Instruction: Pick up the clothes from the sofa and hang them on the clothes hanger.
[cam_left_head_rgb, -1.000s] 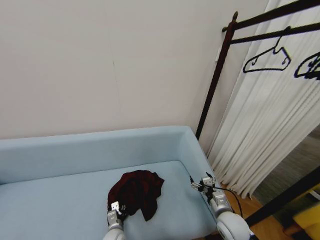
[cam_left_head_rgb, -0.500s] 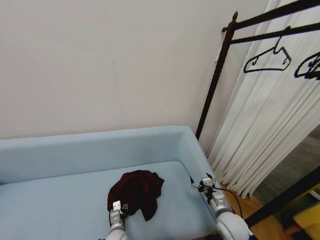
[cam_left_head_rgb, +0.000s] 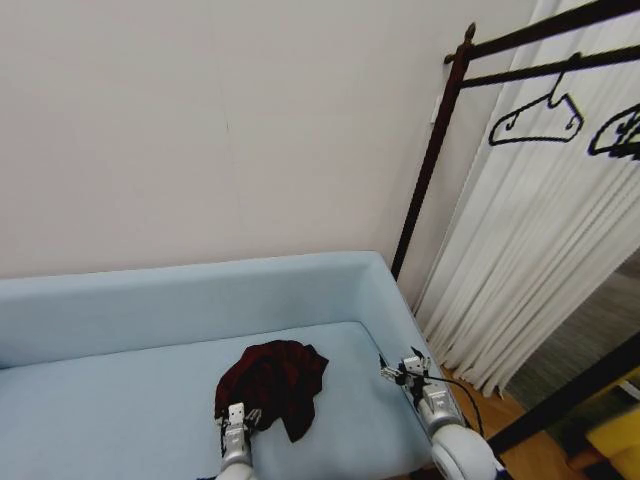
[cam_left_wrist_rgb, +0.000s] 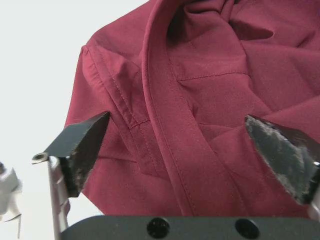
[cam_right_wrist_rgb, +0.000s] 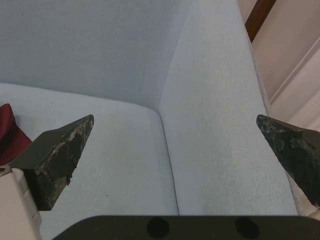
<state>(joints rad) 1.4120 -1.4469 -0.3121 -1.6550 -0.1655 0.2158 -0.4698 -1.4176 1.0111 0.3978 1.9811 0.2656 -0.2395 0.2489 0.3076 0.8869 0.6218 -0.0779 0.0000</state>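
Scene: I am looking down from the head camera at a pale blue sofa (cam_left_head_rgb: 120, 395) set against a bare wall.
Garment: A dark red shirt (cam_left_head_rgb: 275, 378) lies crumpled in a heap on the seat cushion, right of its middle and well short of the armrest.
Left gripper: The left gripper (cam_left_wrist_rgb: 176, 120) hangs over the near edge of the heap. Its jaws are spread wide and grip nothing, with a seamed fold running between the two tips. I cannot tell whether the tips touch the cloth.
Right gripper: The right gripper (cam_right_wrist_rgb: 175, 120) is spread just as wide and is empty, poised over the seat corner by the right armrest, apart from the shirt.
Rack: A dark wooden clothes rack (cam_left_head_rgb: 430, 150) stands beyond the armrest, in front of a white curtain (cam_left_head_rgb: 530, 260). A black hanger (cam_left_head_rgb: 535, 118) hangs on its rail, high and to the right.
Stage: As I read it, the pick-up is not yet made and the hanging lies well ahead.
Risk, thin grip: Closing on that single fold may catch only a hem, and smooth fabric could slide out on the lift.
Risk, sofa cover: Pressing too low could pinch upholstery along with the shirt.
Risk, the carry: A bunched shirt will dangle and could drag over the armrest or snag on the right arm on its way to the rack.
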